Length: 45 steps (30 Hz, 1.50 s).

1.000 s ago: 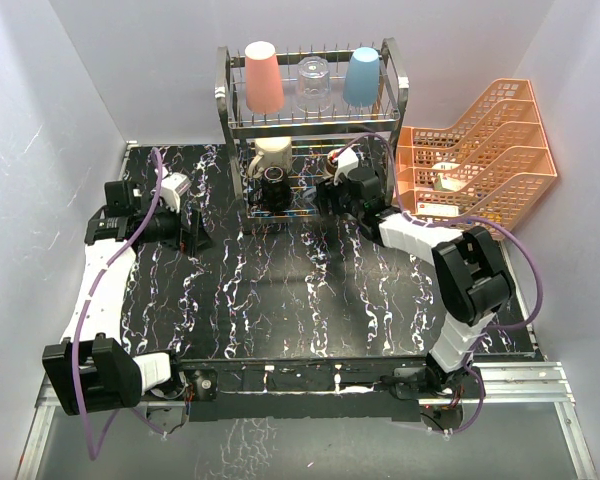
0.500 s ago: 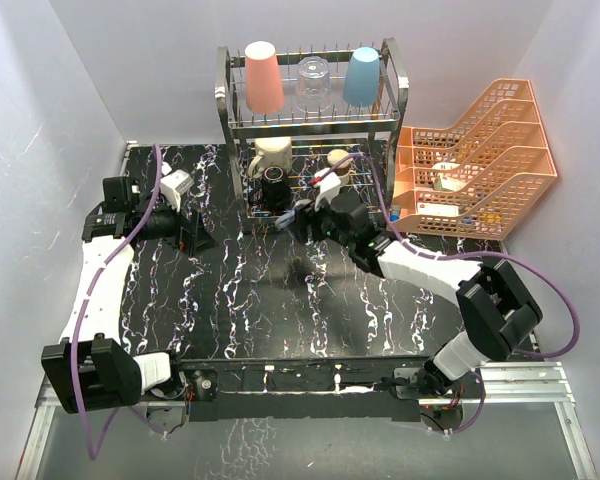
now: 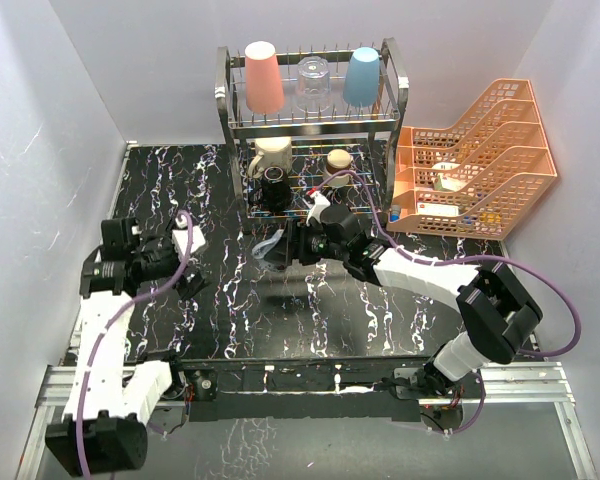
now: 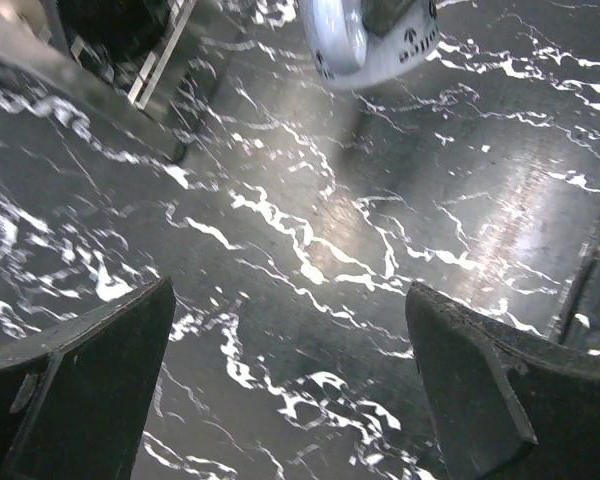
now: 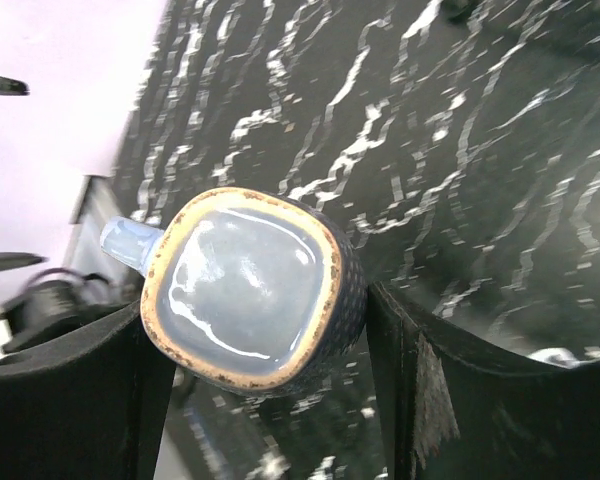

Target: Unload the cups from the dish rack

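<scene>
Right gripper (image 3: pixel 282 247) clamps a small grey-blue cup (image 5: pixel 245 290) between its two fingers, the tan speckled rim facing the wrist camera and the little handle sticking out to one side. It hangs above the black marbled table (image 3: pixel 330 310). Just beyond it stands the chrome dish rack (image 3: pixel 223 100), with a black cup (image 3: pixel 277 187), a cream mug (image 3: pixel 272 153) and a brownish cup (image 3: pixel 338 160) on the lower tier. A salmon tumbler (image 3: pixel 263 77), a clear glass (image 3: pixel 313 84) and a light-blue tumbler (image 3: pixel 361 76) sit above. Left gripper (image 4: pixel 290 380), well apart from the right one, gapes wide over bare table, holding nothing.
</scene>
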{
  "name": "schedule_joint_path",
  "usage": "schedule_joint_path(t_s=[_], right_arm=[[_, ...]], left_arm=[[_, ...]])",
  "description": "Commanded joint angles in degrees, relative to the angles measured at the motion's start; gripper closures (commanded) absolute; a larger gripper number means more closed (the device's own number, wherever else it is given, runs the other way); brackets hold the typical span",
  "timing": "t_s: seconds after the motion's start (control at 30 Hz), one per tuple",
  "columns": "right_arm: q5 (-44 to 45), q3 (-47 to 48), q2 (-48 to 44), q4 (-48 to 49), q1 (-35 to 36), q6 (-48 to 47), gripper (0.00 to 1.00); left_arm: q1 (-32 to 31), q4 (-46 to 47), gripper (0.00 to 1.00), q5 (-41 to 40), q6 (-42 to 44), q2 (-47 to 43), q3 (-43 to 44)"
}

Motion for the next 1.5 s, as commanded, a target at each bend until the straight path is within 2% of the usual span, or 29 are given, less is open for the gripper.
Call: schedule_joint_path(t_s=[0.0,0.13,0.27,0.43,0.67,0.97,1.17,1.2,1.23,1.27,1.3,1.4,1.47], right_arm=[[-8.8,1.4,-1.5,10.4,0.0,17.0,0.91],[-12.5,1.1,0.4,19.9,0.0,30.9,0.92],[-13.1,1.0,2.0,26.4,0.6,40.6,0.92],[-12.5,3.3,3.9,29.0,2.4,45.5,0.92],[-12.6,3.9,5.0,32.6,4.2,50.5,0.92],[-12.0,0.8,6.4,46.8,8.1,61.8,0.92],[-11.1,2.3,7.2,46.8,10.4,62.4,0.92],[-11.1,2.4,7.3,46.6,10.4,62.4,0.90],[-11.0,2.4,7.2,46.3,10.4,62.4,0.84],[-10.8,2.3,7.1,45.6,10.4,62.2,0.75],[-10.5,2.1,7.0,44.9,10.4,61.9,0.66],[-9.6,1.7,5.5,39.8,9.8,59.0,0.31],[-8.3,1.6,3.9,34.1,9.1,54.9,0.19]], left_arm=[[-0.5,15.1,0.03,7.9,-0.1,-7.3,-5.2],[-2.3,26.8,0.04,8.5,-7.9,-10.2,-8.2],[-4.8,24.9,0.03,6.9,-7.3,-8.6,-7.1],[-9.8,26.1,0.03,1.2,-11.3,-7.3,-7.8],[-10.6,30.4,0.05,2.7,-19.4,-8.2,-6.8],[-10.6,27.7,0.37,5.2,-18.4,-9.8,-4.6],[-10.6,29.1,0.75,5.4,-24.5,-8.8,-1.4],[-10.6,28.8,0.81,5.8,-25.6,-8.5,-0.7],[-10.7,28.4,0.88,6.1,-26.7,-8.2,-0.3],[-10.6,28.0,0.96,6.2,-27.7,-8.0,0.1],[-10.6,27.6,1.00,6.2,-28.9,-7.8,0.3],[-10.6,26.6,1.00,4.6,-32.1,-7.3,0.6],[-10.6,26.1,1.00,2.1,-34.2,-7.0,0.6]])
